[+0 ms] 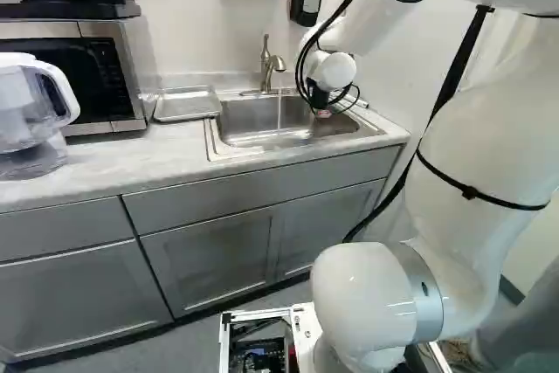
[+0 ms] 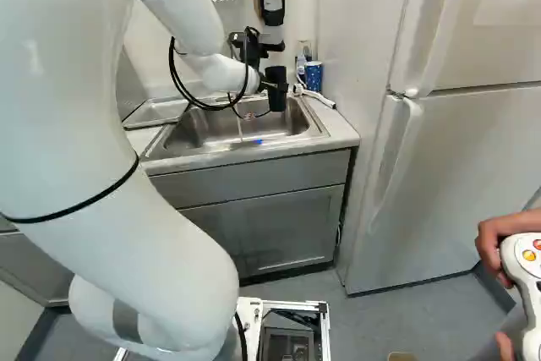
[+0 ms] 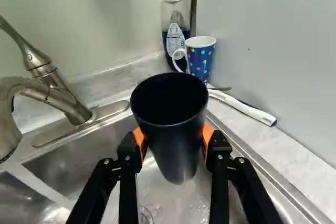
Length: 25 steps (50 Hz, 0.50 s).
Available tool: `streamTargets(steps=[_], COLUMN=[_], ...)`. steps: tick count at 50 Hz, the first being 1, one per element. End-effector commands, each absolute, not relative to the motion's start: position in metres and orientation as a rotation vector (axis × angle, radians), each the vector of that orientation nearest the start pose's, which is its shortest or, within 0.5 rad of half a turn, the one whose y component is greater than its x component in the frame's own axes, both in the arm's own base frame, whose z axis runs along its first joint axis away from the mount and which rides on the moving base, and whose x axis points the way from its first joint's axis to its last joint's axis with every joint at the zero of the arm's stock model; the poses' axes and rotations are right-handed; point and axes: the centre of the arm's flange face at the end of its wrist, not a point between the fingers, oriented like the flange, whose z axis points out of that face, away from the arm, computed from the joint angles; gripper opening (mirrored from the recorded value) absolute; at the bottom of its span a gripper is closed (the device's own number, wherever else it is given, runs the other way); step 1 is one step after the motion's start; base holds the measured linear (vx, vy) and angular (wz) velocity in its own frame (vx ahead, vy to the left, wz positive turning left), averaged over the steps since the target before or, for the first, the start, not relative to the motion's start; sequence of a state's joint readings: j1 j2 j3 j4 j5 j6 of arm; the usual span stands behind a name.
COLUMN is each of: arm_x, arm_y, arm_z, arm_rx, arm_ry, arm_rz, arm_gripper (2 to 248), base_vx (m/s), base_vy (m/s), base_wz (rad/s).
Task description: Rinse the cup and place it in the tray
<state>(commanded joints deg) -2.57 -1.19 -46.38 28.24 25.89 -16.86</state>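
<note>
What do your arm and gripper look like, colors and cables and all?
My arm is glossy white with rounded joints, a silver-grey ring low down, thin black straps around it and black cables looping near the wrist. The gripper is black, with two jointed fingers and orange pads.

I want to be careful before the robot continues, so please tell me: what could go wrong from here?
The gripper pinches the black cup from two sides; if wet, the cup could slip into the sink.

The tray is across the sink, beyond the faucet, so a low path might knock the cup on it.

The water is running beside the cup; crossing it tilted might splash the counter.
</note>
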Motion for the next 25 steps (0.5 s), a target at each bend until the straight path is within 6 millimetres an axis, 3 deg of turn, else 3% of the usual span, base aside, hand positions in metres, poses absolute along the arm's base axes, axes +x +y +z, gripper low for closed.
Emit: streamTargets(steps=[25], arm_x=[0.495], arm_y=[-0.028], arm_z=[0.521], arm_rx=[-2.721], arm_ry=[0.279], arm_rz=[-1.717], arm_gripper=[122], base_vx=[0.000], base_vy=[0.000], base_wz=[0.000])
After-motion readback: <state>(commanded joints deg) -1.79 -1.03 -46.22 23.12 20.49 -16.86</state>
